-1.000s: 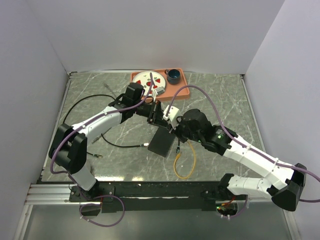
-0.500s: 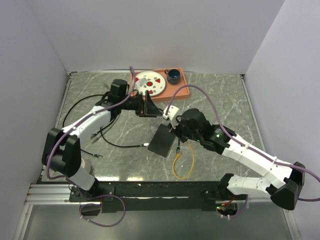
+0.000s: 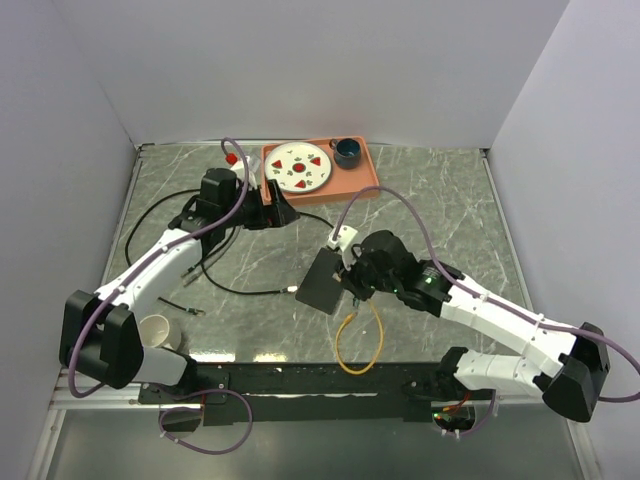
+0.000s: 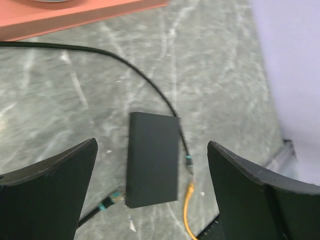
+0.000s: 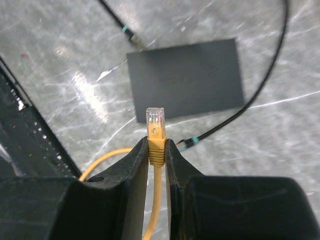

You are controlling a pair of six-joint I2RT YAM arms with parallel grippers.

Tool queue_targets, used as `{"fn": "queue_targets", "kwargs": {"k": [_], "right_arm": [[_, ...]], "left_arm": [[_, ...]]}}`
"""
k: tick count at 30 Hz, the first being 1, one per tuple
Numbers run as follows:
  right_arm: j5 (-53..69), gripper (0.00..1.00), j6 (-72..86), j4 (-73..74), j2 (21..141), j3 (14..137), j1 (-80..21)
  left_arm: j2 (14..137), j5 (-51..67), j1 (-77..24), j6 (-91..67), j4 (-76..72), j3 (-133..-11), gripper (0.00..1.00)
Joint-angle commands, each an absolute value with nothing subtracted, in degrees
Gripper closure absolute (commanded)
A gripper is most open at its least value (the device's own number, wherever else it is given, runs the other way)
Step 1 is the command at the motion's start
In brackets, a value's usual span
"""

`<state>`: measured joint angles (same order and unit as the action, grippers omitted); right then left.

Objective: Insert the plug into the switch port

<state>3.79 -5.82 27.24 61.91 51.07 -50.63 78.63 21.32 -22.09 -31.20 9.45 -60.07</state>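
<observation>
R pincer [image 5: 156, 150] clamped on the yellow plug [image 5: 155, 121], grip just behind the clear tip. Tip points at the switch box [image 5: 186, 77] and sits just off its long edge in wrist view. Touching or not: can't tell. Yellow cable [image 3: 358, 345] loops on the desk [image 3: 440, 190], near side of the box. Switch port: can't make it out, only the flat black top shows. L pincer [image 4: 151, 145] wide apart, holding nothing, up by the orange tray [image 3: 355, 183], well apart from the box. Black cable [image 4: 150, 85] runs along the box's side, teal-ringed end near its corner.
</observation>
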Motion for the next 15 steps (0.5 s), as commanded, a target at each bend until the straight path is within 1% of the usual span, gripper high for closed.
{"fn": "queue_targets", "kwargs": {"k": [1,8,15], "right_arm": [[7.2,1.0,-0.97,21.98,62.58,48.7,-50.54],[9.23,1.0,2.81,20.57,65.56,46.85,-50.54],[11.42,1.0,5.27,19.17,68.11,44.3,-50.54]], "left_arm": [[77.52,14.94,-22.24,-29.35,8.97,-58.19,0.03],[81.12,17.31,-22.41,-29.88,5.54,-54.5,0.03],[84.19,18.81,-22.67,-29.62,3.08,-53.7,0.03]]}}
